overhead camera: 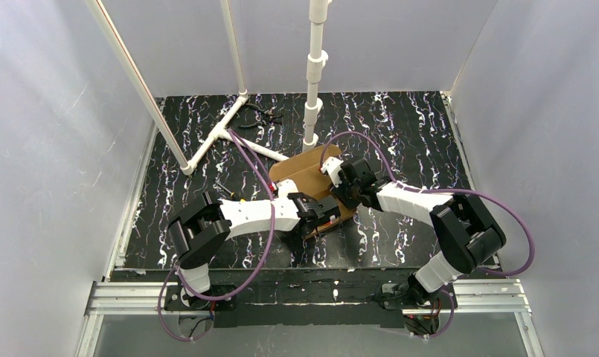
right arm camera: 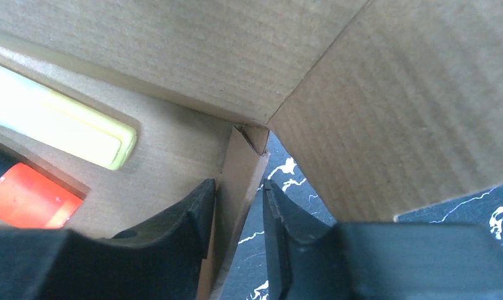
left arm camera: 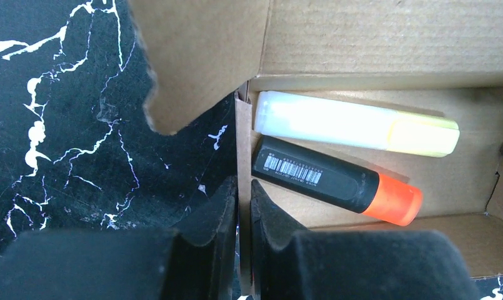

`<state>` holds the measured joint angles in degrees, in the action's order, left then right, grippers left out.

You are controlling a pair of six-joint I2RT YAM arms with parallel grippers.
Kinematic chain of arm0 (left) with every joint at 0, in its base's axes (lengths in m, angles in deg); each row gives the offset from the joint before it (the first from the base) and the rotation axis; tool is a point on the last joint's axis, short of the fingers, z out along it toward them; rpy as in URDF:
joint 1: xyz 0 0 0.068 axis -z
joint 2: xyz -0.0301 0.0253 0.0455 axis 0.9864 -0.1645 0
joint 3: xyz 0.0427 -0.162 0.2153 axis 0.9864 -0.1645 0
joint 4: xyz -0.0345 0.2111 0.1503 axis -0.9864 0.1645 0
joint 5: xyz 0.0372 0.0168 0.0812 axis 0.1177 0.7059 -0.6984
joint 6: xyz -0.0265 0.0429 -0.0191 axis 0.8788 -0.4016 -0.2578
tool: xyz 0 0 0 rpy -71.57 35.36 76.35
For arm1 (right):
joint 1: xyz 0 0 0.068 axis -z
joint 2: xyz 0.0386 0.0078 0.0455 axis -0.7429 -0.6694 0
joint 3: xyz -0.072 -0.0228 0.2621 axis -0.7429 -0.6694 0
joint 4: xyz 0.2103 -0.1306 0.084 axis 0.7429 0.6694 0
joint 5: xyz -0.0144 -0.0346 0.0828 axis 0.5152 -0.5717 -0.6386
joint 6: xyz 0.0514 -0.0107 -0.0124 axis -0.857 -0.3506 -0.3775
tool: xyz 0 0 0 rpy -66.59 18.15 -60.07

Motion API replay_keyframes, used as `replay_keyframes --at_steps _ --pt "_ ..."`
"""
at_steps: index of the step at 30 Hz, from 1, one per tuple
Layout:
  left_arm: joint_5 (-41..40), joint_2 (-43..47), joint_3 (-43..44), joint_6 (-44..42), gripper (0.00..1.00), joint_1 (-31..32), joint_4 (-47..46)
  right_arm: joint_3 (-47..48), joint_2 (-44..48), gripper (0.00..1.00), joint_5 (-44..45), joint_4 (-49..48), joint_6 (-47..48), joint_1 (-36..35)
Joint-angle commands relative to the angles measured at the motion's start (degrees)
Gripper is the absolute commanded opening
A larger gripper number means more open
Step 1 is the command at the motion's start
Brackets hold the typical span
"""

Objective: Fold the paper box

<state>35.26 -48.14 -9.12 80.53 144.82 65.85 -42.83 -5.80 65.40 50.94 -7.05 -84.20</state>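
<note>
Left claw (left arm camera: 244, 187) clamping paper box (left arm camera: 373, 37) wall, right claw (right arm camera: 237, 187) slack astride another, highlighters (left arm camera: 355, 122) plain in wrist views

Black marker (left arm camera: 336, 181) — barcode label (left arm camera: 292, 169), digits illegible

Black marbled table (overhead camera: 400, 126) under paper box (overhead camera: 307, 172)

Matt, ribbed brown cardbd paper box (left arm camera: 386, 37); smooth plastic yellow highlighter (left arm camera: 355, 125)
</note>
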Motion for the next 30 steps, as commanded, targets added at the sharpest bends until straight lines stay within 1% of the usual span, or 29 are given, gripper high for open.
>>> replay_keyframes --at_steps 1,5,9,14,15,21,23,26,30 --pt "-3.4 1.9 0.0 -0.6 0.11 0.1 2.9 0.5 0.7 0.45 -1.9 0.8 1.3 1.2" --pt "-3.0 2.0 -0.1 -0.6 0.13 0.2 2.8 0.6 2.0 0.52 -6.5 1.5 1.7 2.9" --pt "-2.7 1.7 -0.5 -0.8 0.16 0.1 1.9 0.7 3.3 0.57 -10.3 2.2 1.9 5.4" --pt "-2.5 1.6 -0.1 -1.4 0.17 0.1 1.8 0.6 4.3 0.58 -13.2 2.5 2.4 6.8" --pt "-2.4 1.7 -0.1 -1.4 0.19 0.1 1.8 0.7 4.3 0.58 -13.6 2.5 2.5 6.8" --pt "-2.4 2.5 -0.7 -1.2 0.2 0.1 1.8 0.6 4.3 0.59 -12.9 1.1 1.7 6.8" --pt "-2.5 2.7 -0.5 -1.4 0.23 0.1 1.7 0.8 3.7 0.58 -11.7 0.5 1.2 6.7" --pt "-2.5 2.8 -0.3 -1.7 0.23 0.1 1.7 0.8 2.6 0.54 -9.7 -0.2 0.8 6.4" --pt "-2.5 2.7 -0.3 -1.8 0.23 0.1 1.4 0.5 1.5 0.39 -8.4 -1.2 0.4 5.6"
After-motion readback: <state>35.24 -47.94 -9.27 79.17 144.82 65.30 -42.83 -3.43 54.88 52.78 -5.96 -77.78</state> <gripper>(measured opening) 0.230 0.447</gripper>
